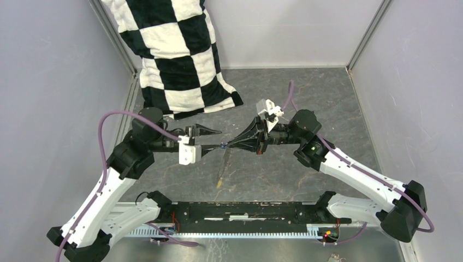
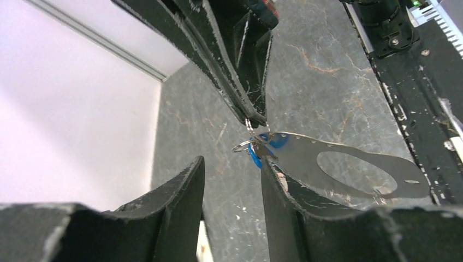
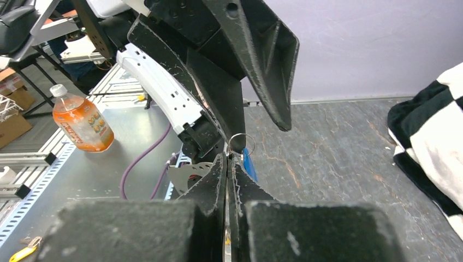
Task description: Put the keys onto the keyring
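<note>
Nothing readable is coming through anywhere right now: the label (image 3: 83,126) on the orange drink bottle (image 3: 64,105) is showing print, but its lettering is staying too small and blurred to make out.

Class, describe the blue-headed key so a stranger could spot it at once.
Look above the middle of the grey table, where the two arms meet. At the small keyring pinched by the right fingers sits the blue-headed key, the only blue thing beside a flat silver plate.
</note>
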